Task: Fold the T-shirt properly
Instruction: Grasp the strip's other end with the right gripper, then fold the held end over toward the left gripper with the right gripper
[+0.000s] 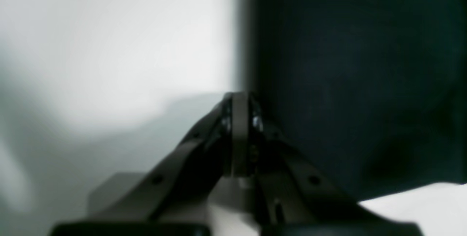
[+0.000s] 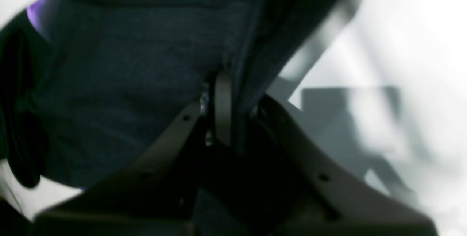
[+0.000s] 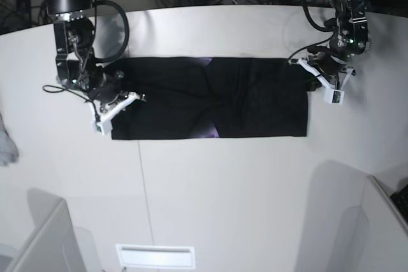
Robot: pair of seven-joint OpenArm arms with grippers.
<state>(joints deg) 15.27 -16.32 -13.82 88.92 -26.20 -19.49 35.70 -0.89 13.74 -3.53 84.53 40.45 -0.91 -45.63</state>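
Base view: T-shirt point(image 3: 210, 98) lies folded into a band on the bench point(image 3: 255, 183).
Right tool point(image 2: 231, 108): pinching the T-shirt's edge.
Left tool point(image 1: 240, 119): closed beside the T-shirt, gripping nothing.

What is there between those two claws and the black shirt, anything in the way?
Nothing visible. Each claw is already at an end of the T-shirt: the right claw is shut on its edge, and the left claw is shut at the other end.

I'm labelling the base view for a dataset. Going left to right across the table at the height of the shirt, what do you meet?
Small light grey cloth at the left edge → right end effector → black T-shirt → left end effector.
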